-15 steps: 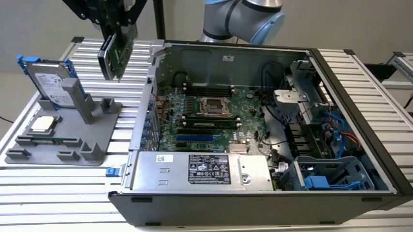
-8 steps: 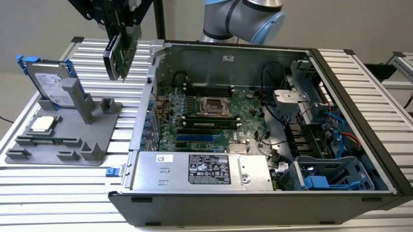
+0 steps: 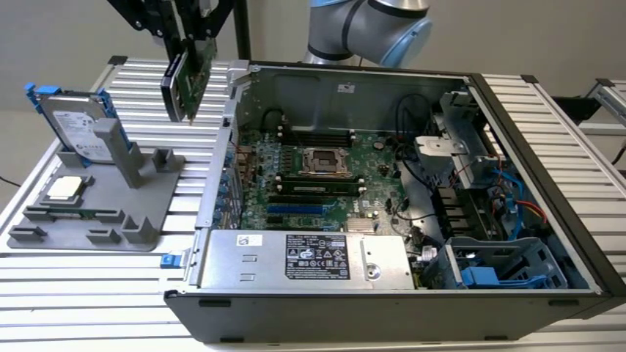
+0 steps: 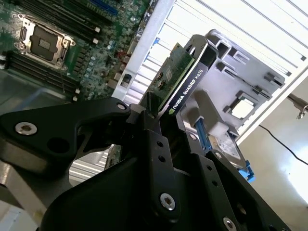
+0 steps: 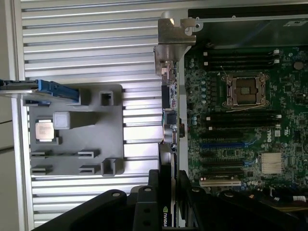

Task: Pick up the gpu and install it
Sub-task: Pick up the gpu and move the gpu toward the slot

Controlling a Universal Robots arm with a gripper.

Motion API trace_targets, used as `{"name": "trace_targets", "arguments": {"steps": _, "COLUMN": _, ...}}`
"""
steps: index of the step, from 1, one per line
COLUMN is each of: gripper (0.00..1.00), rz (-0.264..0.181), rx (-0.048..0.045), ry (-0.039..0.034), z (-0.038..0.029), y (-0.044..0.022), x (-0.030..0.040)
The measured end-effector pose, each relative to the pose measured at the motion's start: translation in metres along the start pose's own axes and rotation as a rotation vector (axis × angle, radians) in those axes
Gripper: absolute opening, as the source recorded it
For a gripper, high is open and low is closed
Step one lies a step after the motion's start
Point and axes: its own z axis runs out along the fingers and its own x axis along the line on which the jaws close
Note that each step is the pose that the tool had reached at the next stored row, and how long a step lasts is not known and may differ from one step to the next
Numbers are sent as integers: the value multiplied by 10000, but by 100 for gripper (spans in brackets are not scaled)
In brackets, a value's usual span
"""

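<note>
Currently grasping gpu [image 3: 189, 81] in clenched pincer [image 3: 193, 42]; held upright on edge, contacts down, probably to suit a motherboard [image 3: 313, 176] slot. Hanging over desk [image 3: 127, 81], far of grey fixture tray [image 3: 98, 220], at exterior view's left of open computer case [image 3: 391, 308].

We log the flat gpu card [image 3: 190, 79]: green board, black cooler. Also a grey plastic stand [image 3: 157, 187] and silver, blue-framed hard drive [image 3: 76, 130].

You have white lettering along the black cooler edge of the gpu [image 4: 186, 89], a printed label on the power supply [image 3: 303, 258], another on the hard drive [image 3: 76, 126], and a small sticker [image 3: 345, 88] on the inner wall of the case [image 3: 391, 317].
</note>
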Motion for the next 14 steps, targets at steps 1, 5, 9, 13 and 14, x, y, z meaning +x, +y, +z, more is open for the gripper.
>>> {"name": "trace_targets", "arguments": {"steps": 1, "gripper": 0, "rz": 0, "rx": 0, "ry": 0, "z": 0, "y": 0, "x": 0}}
{"name": "trace_targets", "arguments": {"steps": 5, "gripper": 0, "rz": 0, "rx": 0, "ry": 1, "z": 0, "y": 0, "x": -2}}
{"name": "trace_targets", "arguments": {"steps": 9, "gripper": 0, "rz": -1, "rx": 0, "ry": 0, "z": 0, "y": 0, "x": -7}}
{"name": "trace_targets", "arguments": {"steps": 13, "gripper": 0, "rz": -1, "rx": 0, "ry": 0, "z": 0, "y": 1, "x": -14}}
{"name": "trace_targets", "arguments": {"steps": 14, "gripper": 0, "rz": -1, "rx": 0, "ry": 0, "z": 0, "y": 1, "x": -17}}
